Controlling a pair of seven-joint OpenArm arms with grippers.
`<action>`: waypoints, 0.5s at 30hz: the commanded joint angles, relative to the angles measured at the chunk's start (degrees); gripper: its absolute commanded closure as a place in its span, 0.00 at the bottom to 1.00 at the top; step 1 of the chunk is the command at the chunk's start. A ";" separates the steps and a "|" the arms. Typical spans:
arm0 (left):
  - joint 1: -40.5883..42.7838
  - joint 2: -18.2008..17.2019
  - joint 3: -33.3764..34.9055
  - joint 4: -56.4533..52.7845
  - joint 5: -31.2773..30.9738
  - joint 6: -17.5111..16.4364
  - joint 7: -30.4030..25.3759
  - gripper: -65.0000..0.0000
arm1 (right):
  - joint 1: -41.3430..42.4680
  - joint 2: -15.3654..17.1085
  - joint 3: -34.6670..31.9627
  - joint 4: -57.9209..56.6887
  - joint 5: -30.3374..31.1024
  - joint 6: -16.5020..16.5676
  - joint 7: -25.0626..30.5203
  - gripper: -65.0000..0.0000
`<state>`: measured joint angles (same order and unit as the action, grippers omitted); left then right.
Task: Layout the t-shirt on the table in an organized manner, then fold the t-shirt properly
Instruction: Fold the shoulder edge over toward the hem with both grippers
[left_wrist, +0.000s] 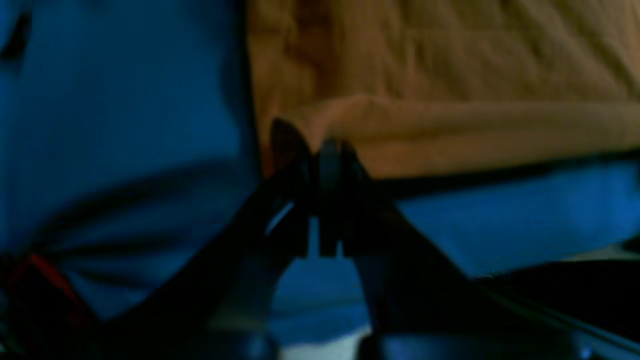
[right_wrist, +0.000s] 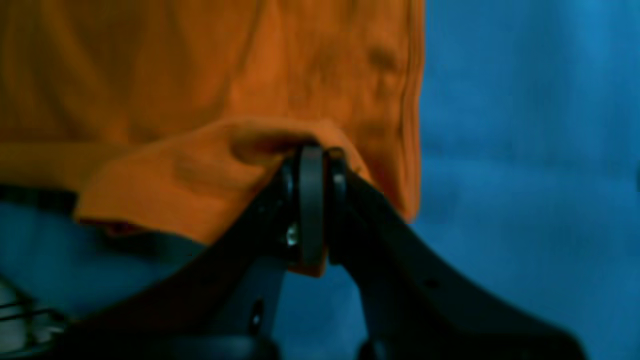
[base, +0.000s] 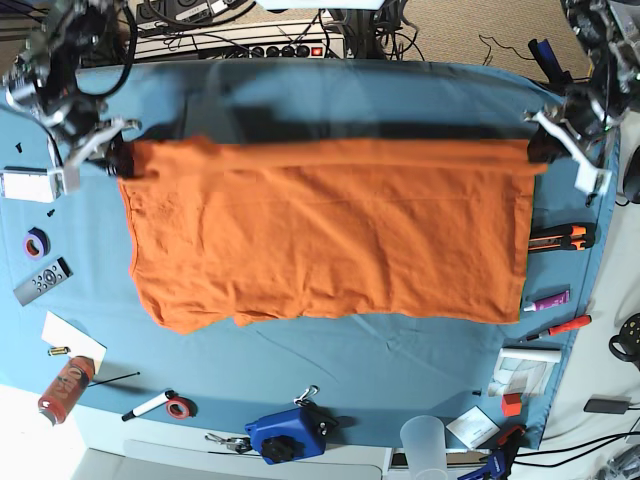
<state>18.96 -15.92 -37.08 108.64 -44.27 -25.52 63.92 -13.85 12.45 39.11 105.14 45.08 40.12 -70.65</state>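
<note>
Fabric fills the middle of your base view: the t-shirt (base: 330, 230) is stretched wide over the blue-covered surface (base: 380, 360). At upper left of that frame, your right tool (base: 118, 152) is clamped on the shirt's corner; its wrist view shows the jaws pinched tight on a bunched orange fold (right_wrist: 200, 170). At upper right, your left tool (base: 538, 148) grips the opposite corner, jaws closed on the hem (left_wrist: 450, 130). A red marker (base: 562, 327) lies at right, beside the shirt.
</note>
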 joint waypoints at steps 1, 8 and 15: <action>-1.11 -0.92 1.05 0.68 1.84 1.14 -1.88 1.00 | 1.84 0.96 -0.33 -0.72 -0.96 -0.12 1.88 1.00; -6.99 -0.94 5.33 -0.61 10.99 5.03 -5.51 1.00 | 14.01 0.94 -1.20 -11.78 -3.87 -0.12 3.26 1.00; -11.37 -0.90 11.26 -5.68 19.06 7.87 -9.68 1.00 | 22.38 3.08 -2.73 -24.37 -7.23 -0.12 5.73 1.00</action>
<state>8.32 -15.81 -25.41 101.89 -25.12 -17.76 55.72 7.44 14.35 36.21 79.59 37.04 39.97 -66.65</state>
